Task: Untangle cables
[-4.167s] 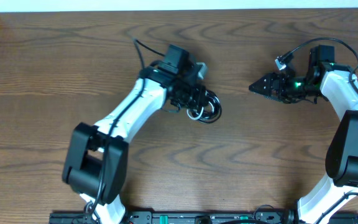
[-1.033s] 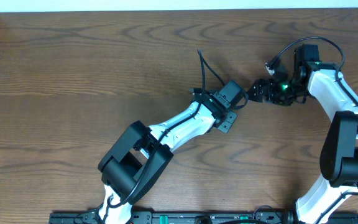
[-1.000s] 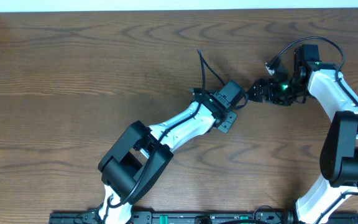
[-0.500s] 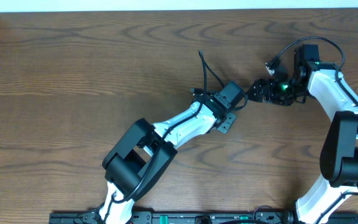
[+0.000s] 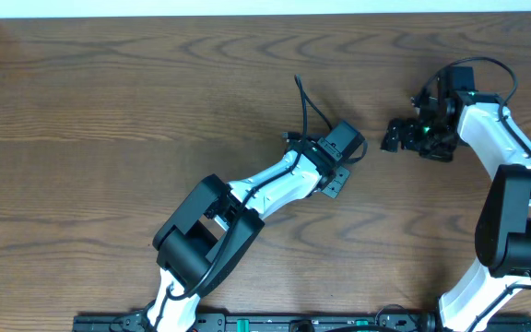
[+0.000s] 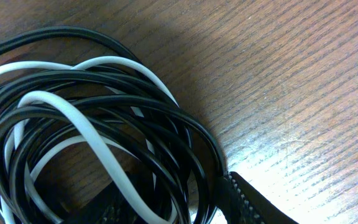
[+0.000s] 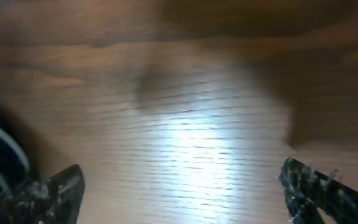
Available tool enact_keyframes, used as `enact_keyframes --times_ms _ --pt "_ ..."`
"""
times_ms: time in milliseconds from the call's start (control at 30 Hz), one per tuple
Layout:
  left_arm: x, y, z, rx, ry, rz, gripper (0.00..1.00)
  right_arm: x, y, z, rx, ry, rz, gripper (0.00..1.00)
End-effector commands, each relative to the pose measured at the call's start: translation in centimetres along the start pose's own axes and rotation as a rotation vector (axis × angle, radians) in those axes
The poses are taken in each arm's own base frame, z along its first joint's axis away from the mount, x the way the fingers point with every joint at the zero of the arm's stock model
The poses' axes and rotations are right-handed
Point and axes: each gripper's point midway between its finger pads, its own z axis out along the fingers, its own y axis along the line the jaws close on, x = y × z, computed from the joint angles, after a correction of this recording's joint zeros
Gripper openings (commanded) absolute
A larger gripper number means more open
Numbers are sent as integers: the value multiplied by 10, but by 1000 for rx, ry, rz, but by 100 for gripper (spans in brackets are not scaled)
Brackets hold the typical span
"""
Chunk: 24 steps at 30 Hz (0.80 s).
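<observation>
Where the table (image 5: 109, 111) shows open wood left and far, the left arm (image 5: 270, 182) stretches diagonally from near-left to centre. Right arm (image 5: 503, 138) folds along the right side. Right gripper (image 7: 188, 186): fingers spread wide over bare wood. Left gripper (image 5: 348, 145) sits over the coiled cables (image 6: 104, 124) at centre; grip cannot be told.
</observation>
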Motion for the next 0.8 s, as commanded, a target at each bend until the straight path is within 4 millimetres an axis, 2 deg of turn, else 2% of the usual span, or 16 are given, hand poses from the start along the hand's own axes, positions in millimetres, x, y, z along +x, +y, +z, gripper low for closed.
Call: enact_keyframes --times_ms 0,33,100,233,267,333,367,400,433,500,533,600,633,767 --pt "13 -1 15 -8 45 3 46 1 -11 2 59 3 39 99" --pt "13 -2 15 -7 45 5 45 1 -11 2 59 3 39 99" --pt "14 -5 15 -6 45 13 37 1 -11 2 59 3 39 99" --pt "14 -8 15 -4 45 21 13 1 -11 2 59 4 39 99" --pt "14 -8 15 -4 45 21 13 1 -11 2 59 4 39 99" --pt "14 -9 15 -4 44 21 13 1 -11 2 59 5 39 99" --pt "14 -9 15 -3 43 21 17 1 -11 2 59 6 39 99" --pt "13 -9 15 -3 41 20 32 1 -11 2 59 5 38 99" --pt "13 -9 15 -3 41 20 40 1 -11 2 59 6 38 99" --pt "13 -9 15 -3 41 20 43 1 -11 2 59 6 38 99" --pt "13 -9 15 -3 41 20 41 1 -11 2 59 6 38 99" --pt "13 -9 15 -3 41 18 10 1 -11 2 59 6 38 99" --pt "13 -9 15 -3 41 9 8 1 -11 2 59 6 38 99" --pt "8 -8 9 -2 30 -18 7 2 -8 2 43 8 29 99"
